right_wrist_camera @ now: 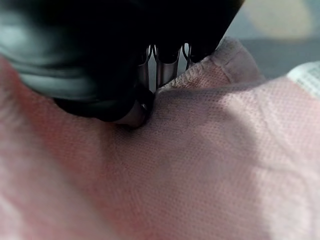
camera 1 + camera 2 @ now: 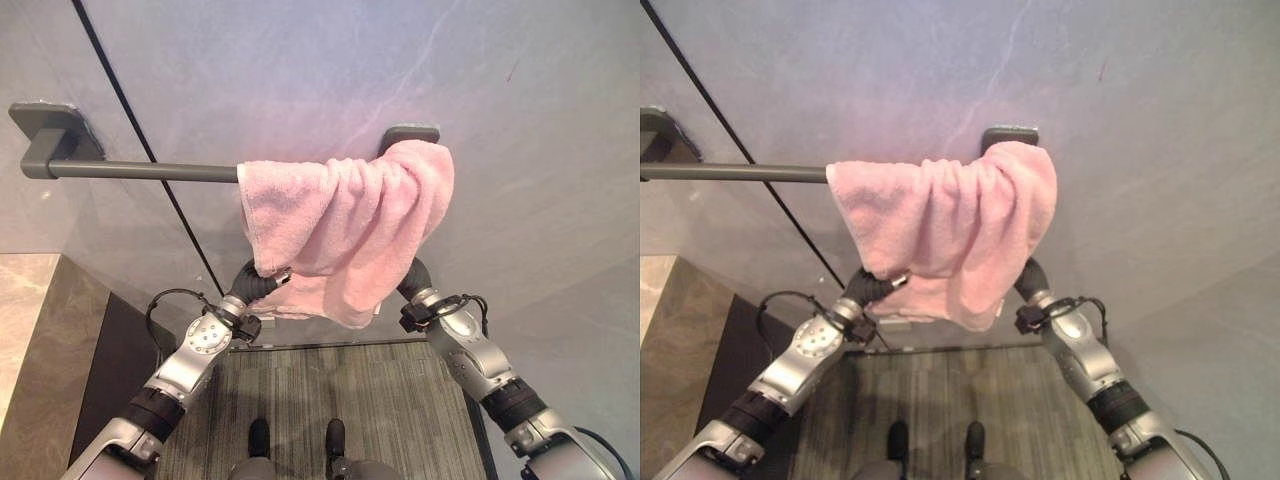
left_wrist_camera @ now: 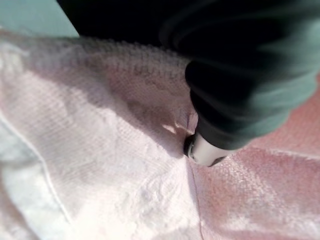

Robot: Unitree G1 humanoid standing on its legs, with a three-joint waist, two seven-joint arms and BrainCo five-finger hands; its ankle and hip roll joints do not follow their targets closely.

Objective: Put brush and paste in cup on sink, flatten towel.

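1. Wall (image 2: 300,70) of grey stone-look panels is filling the far part of the head views, with a strip of carpet (image 2: 350,400) lying near, at the bottom.
2. Towel rail (image 2: 140,170), a grey bar on two brackets, is running left to right across that wall.
3. Pink towel (image 2: 340,225) is hanging bunched and creased over the rail's right end, leaving the left half of the bar bare; flattening looks barely begun.
4. Left hand (image 3: 202,147) is reaching up under the towel's lower left corner. Its wrist view is showing a silver digit pressing into a crease of cloth, so I judge it to be pinching the towel.
5. Right hand (image 1: 160,70) is tucked behind the lower right edge. Its wrist view is showing fingers (image 1: 165,62) disappearing behind a fold; I cannot tell whether they are curled or straight.
6. Risk, as I judge it: an uneven downward pull could drag the towel off the rail's right end, since most of the bunched cloth is sitting there.
7. Head views are giving the whole drape and rail; the wrist views are giving the cloth contact that the towel is hiding from above.
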